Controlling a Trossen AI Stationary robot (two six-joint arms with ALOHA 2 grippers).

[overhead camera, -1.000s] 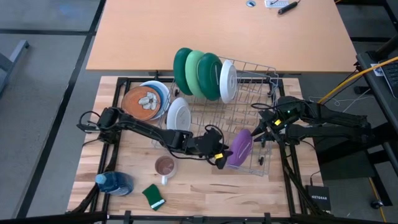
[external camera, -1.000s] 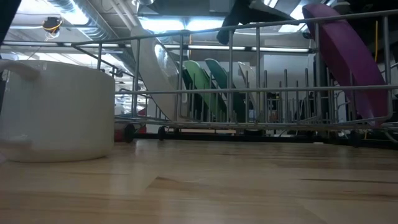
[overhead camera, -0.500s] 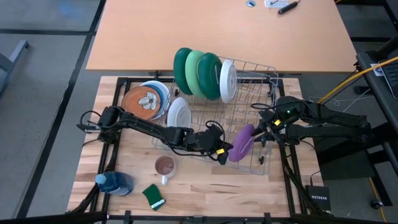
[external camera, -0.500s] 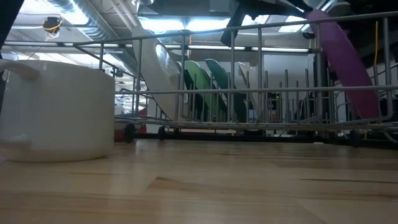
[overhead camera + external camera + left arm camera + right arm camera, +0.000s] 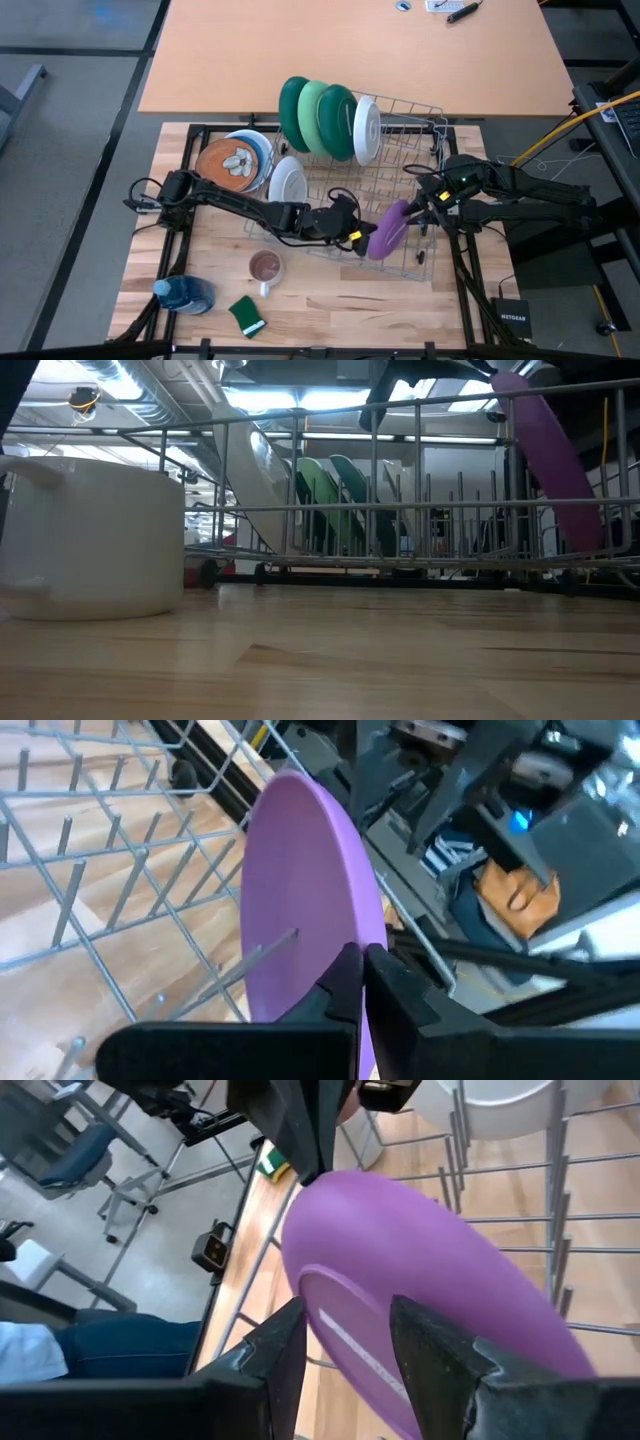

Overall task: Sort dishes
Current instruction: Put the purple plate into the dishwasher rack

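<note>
Now my left gripper (image 5: pixel 358 238) pinches the rim of the purple plate (image 5: pixel 388 228), tilting it in the rack (image 5: pixel 420 150), while my right gripper (image 5: pixel 428 205) straddles its far edge, fingers spread, to steady it.

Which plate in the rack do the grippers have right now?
The purple plate, tilted at the rack's near-right end. The left gripper is shut on its rim; the right gripper's open fingers straddle its other edge. Green and white plates stand untouched.
</note>
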